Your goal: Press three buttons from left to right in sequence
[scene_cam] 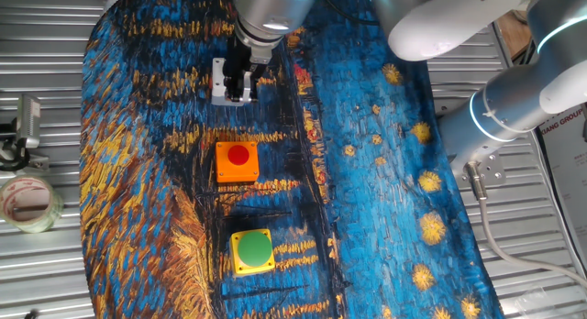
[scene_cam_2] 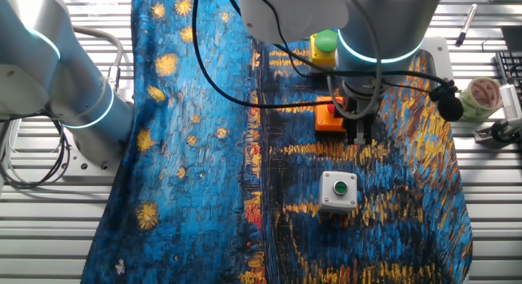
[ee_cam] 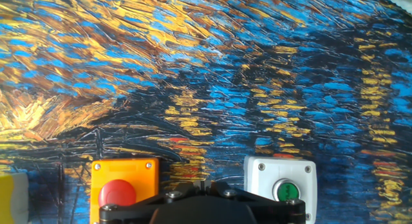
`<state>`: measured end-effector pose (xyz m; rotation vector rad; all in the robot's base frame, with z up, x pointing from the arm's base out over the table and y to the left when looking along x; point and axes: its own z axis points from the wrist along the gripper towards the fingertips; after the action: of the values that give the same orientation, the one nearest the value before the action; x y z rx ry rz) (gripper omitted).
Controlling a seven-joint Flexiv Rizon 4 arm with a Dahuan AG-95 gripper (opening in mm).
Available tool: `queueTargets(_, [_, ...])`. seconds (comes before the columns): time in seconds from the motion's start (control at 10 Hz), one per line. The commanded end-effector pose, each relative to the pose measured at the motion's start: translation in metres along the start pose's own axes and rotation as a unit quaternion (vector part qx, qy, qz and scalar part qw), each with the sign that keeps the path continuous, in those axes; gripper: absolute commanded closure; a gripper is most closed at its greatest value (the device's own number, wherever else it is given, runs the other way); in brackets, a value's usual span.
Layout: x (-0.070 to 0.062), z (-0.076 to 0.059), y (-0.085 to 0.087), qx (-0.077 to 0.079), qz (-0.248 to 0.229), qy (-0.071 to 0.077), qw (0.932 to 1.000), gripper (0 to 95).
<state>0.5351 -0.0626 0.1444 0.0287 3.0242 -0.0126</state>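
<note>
— Since none of the three boxes carries any mark of having been pressed, how far along would you judge this to be?

— Early, I think. The end effector (scene_cam: 240,88) hangs between the orange box and the white-grey box with the small green button (scene_cam_2: 339,186), the end one of the row, so I judge the first press to be the step in hand. Whether that button is already down, I cannot tell. The orange box with the red button (scene_cam: 238,161) and the yellow box with the large green button (scene_cam: 252,250) would be left.

— Where does the first box sit relative to the end effector?

— In one fixed view the fingers cover most of it; only its white edges show around them. In the other fixed view the box appears nearer the camera than the fingertips, clear of them, so the tips look to be higher than it but off to its side, and not yet touching. The hand view has it low and to the right, the orange box low and to the left, with the tool body between them.

— Fingers open or closed?

— Closed.

— And the surface?

— A painted cloth (scene_cam_2: 212,178) in blue and gold covers it, the three boxes in a line on it, well apart. A roll of tape (scene_cam: 27,202) lies off the cloth.
</note>
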Motion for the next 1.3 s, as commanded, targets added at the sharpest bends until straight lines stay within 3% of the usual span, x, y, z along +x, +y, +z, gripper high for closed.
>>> queueTargets(0.1, [0.0002,-0.0001,-0.0005,0.002,-0.001,0.001,1.0000,95.0])
queueTargets(0.3, [0.0002,-0.0001,-0.0005,0.001,-0.021,-0.002,0.9998,95.0])
queueTargets(0.5, [0.0002,-0.0001,-0.0005,-0.003,-0.042,0.009,0.9991,95.0])
queueTargets(0.8, [0.0002,-0.0001,-0.0005,-0.011,-0.065,0.008,0.9978,95.0])
queueTargets(1.1, [0.0002,-0.0001,-0.0005,-0.016,-0.083,0.021,0.9962,95.0])
queueTargets(1.3, [0.0002,-0.0001,-0.0005,-0.016,-0.084,0.020,0.9962,95.0])
